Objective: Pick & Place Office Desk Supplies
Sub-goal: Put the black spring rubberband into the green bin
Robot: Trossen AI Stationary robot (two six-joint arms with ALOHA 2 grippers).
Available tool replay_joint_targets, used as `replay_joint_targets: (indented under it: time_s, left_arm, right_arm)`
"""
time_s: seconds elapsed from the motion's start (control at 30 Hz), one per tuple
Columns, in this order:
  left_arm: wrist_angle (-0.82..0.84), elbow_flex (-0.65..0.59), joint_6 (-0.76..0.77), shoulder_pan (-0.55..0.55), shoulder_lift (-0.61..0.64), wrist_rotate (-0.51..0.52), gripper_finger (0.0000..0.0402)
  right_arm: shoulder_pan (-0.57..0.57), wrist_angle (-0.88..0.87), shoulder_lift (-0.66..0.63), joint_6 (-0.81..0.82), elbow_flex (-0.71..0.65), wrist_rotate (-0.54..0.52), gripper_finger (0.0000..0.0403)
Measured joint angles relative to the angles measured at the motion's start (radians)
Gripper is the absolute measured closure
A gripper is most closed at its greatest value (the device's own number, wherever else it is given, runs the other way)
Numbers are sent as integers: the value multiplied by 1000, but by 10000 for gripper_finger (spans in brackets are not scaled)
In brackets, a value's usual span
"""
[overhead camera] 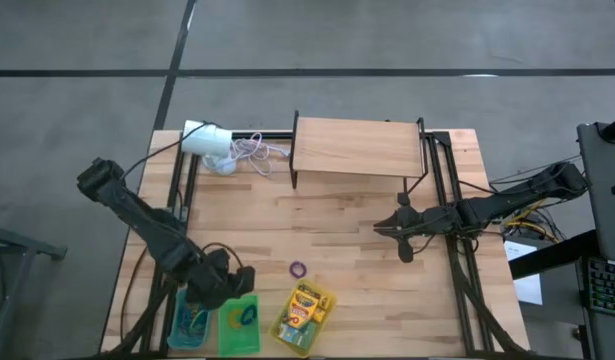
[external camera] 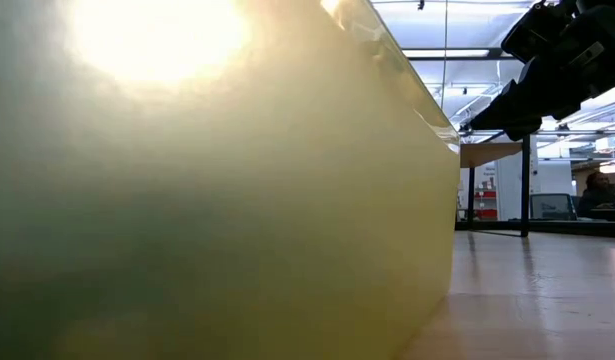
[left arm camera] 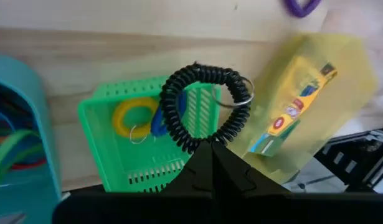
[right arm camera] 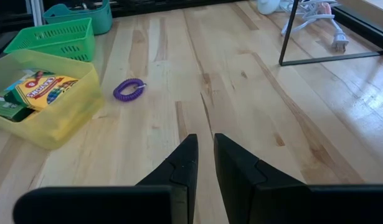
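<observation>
Black coil band point(left arm camera: 207, 109) is pinched in the left gripper point(left arm camera: 211, 144), fingers clamped together on it, hanging right over the green basket point(left arm camera: 101, 121) by the table's point(overhead camera: 367, 260) front edge. Purple loop point(right arm camera: 129, 89) lies loose on the wood near the yellow bin point(right arm camera: 51, 127) holding the crayon box point(right arm camera: 38, 87). Right gripper point(right arm camera: 204, 144) hovers mid-table toward the right edge, fingers just slightly apart, holding nothing.

The left arm reaches down along the table's left side, its left gripper point(left arm camera: 211, 144) clamped shut with fingertips pressed together. The right arm stretches in from the right, right gripper point(right arm camera: 205, 144) hovering, fingers slightly parted.
</observation>
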State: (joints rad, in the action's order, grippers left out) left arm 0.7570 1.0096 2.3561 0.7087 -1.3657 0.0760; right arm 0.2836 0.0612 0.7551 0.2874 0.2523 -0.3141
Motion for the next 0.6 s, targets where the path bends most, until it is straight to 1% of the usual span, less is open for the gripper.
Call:
replay_joint_targets:
  time_s: [0.13,0.23,0.5,0.6]
  left_arm:
    - [-80,0,10,17,-54,-1,400]
    - [-136,0,10,19,-100,-28,400]
    - [-306,0,50,29,-215,-185,400]
    - [-315,1,90,42,-238,-234,400]
  right_arm:
    - [0,0,0,0,0,0,351]
    - [0,0,0,0,0,0,351]
    - [0,0,0,0,0,0,351]
    - [0,0,0,0,0,0,351]
